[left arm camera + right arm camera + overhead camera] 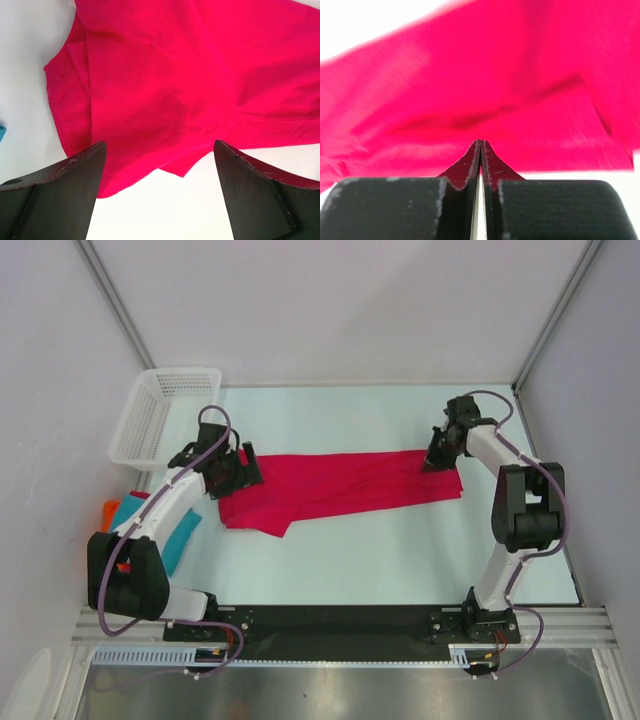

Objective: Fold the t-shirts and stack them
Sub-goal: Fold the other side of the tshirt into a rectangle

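The large crimson-pink t-shirt [340,485] lies stretched in a long band across the middle of the table. My left gripper [248,468] is at its left end; in the left wrist view the gripper [160,145] is open and empty just above the cloth's edge [165,75]. My right gripper [437,458] is at the shirt's far right corner; in the right wrist view the gripper [481,142] is shut, its tips above the cloth [485,75]. The teal t-shirt [170,530] and the orange t-shirt [108,508] lie at the left edge, partly under my left arm.
A white mesh basket [165,415] stands at the far left corner, overhanging the table's edge. Grey walls close in the back and both sides. Bare table [400,560] shows in front of the crimson shirt.
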